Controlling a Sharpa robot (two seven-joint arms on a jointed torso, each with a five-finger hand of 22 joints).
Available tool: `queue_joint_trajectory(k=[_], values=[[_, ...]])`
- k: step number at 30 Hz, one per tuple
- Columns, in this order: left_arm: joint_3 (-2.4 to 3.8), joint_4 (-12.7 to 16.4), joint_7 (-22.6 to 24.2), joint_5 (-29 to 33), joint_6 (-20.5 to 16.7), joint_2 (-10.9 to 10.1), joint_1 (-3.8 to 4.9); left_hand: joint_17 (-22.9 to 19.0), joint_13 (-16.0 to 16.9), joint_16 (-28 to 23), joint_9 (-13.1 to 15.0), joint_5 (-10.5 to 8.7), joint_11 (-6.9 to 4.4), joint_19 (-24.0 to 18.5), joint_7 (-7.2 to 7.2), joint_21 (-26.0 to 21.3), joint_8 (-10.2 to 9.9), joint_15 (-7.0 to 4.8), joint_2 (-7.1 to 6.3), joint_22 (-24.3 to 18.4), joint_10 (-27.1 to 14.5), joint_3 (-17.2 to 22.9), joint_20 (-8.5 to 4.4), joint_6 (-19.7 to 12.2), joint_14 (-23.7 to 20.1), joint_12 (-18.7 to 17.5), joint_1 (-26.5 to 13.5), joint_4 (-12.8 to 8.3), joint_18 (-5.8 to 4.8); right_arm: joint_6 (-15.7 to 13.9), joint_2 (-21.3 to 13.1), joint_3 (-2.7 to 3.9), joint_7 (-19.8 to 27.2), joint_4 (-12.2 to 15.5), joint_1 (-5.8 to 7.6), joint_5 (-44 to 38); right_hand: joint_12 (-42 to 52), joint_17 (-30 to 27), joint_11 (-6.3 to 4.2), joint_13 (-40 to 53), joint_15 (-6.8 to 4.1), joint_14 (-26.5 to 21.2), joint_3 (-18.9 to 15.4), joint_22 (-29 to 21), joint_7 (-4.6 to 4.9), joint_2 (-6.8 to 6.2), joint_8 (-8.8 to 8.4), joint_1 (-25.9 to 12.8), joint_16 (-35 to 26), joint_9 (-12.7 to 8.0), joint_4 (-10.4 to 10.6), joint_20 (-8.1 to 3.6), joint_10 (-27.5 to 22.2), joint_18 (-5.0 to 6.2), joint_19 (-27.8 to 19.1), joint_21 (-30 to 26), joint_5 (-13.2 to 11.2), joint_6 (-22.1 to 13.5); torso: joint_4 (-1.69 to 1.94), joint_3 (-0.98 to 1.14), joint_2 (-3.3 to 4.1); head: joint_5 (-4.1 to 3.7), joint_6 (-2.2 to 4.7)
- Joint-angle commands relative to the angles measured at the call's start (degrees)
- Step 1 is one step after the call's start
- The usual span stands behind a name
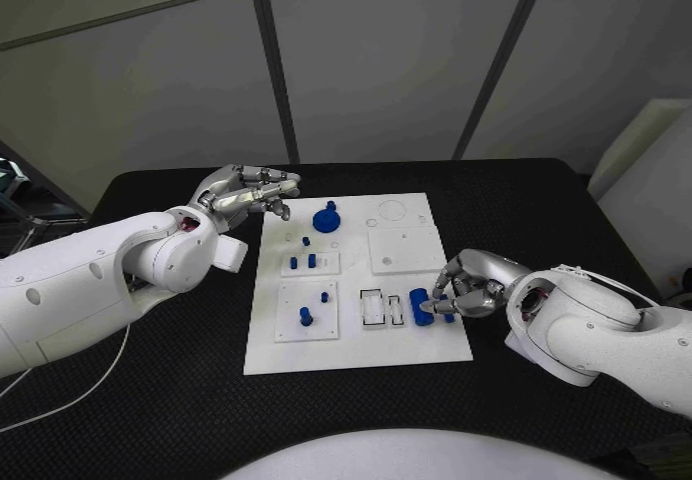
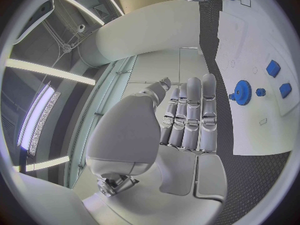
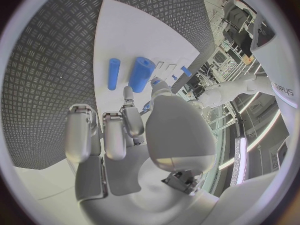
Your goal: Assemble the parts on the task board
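Observation:
The white task board [image 1: 411, 345] lies mid-table. A blue gear [image 1: 326, 217] [image 2: 241, 92] stands at its far left, and small blue pegs [image 1: 306, 262] and one more peg [image 1: 306, 316] stand in the left plates. My left hand [image 1: 254, 190] [image 2: 187, 117] hovers off the board's far left corner, fingers straight and holding nothing. My right hand [image 1: 466, 285] [image 3: 128, 130] rests over the board's right edge with its fingers curled. Its thumb and a finger hold nothing. A thick blue cylinder [image 1: 420, 306] [image 3: 141, 74] and a thin one [image 3: 113, 74] lie just past its fingertips.
Two narrow rectangular slots [image 1: 384, 307] sit left of the thick cylinder. A square plate [image 1: 404, 250] and round recesses [image 1: 389, 211] occupy the board's far right. Black table [image 1: 548, 200] surrounds the board.

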Motion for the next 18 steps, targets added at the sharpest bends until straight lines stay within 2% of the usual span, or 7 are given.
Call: queue_joint_trajectory(k=[1, 13, 18], values=[[0.02, 0.05, 0.26, 0.13, 0.32, 0.03, 0.09, -0.10, 0.08, -0.32, -0.03, -0.12, -0.06, 0.34, 0.18, -0.37, 0.17, 0.13, 0.51, -0.06, -0.49, -0.32, 0.16, -0.12, -0.37, 0.39, 0.07, -0.15, -0.63, 2.04, 0.42, 0.00, -1.80, -0.20, -0.23, -3.02, 0.33, 6.24, 0.15, 0.06, 0.36, 4.41, -0.46, 1.56, 0.00, -0.06, 0.22, -0.55, 0.24, 0.10, 0.00, 0.13, 0.17, -0.61, 0.90, 0.22, -0.33, -0.35, -0.05, 0.08, -0.02, 0.11, -0.20], [0.02, 0.10, -0.01, 0.13, 0.65, -0.01, 0.09, -0.12, 0.11, -0.37, -0.02, -0.12, -0.05, 0.36, 0.18, -0.54, 0.21, 0.16, 0.58, -0.21, -0.58, -0.54, 0.21, -0.16, -0.42, 0.48, -0.06, -0.02, -0.63, 2.12, 2.62, -0.07, -2.73, -2.33, -0.81, -3.67, -0.02, 6.11, 0.12, -0.11, 0.35, 4.35, -0.94, 1.62, -0.04, 0.91, 0.89, -1.06, 0.18, 0.36, 0.04, 0.14, -0.08, -0.61, 0.85, 0.25, -0.34, -0.53, 0.03, -0.02, 0.05, 0.37, -0.76], [0.02, 0.08, -0.08, 0.13, 0.70, -0.05, 0.09, -0.12, 0.11, -0.37, -0.02, -0.12, -0.05, 0.36, 0.18, -0.54, 0.21, 0.16, 0.58, -0.21, -0.58, -0.54, 0.21, -0.16, -0.42, 0.48, -0.06, -0.02, -0.63, 2.11, 3.63, -0.13, -2.80, -3.28, -1.14, -3.68, -0.09, 6.12, 0.12, -0.11, 0.36, 4.35, -1.06, 1.60, -0.05, 1.20, 1.07, -1.23, 0.18, 0.43, 0.04, 0.15, -0.13, -0.60, 0.82, 0.24, -0.35, -0.60, -0.08, 0.07, 0.04, 0.46, -0.84]])
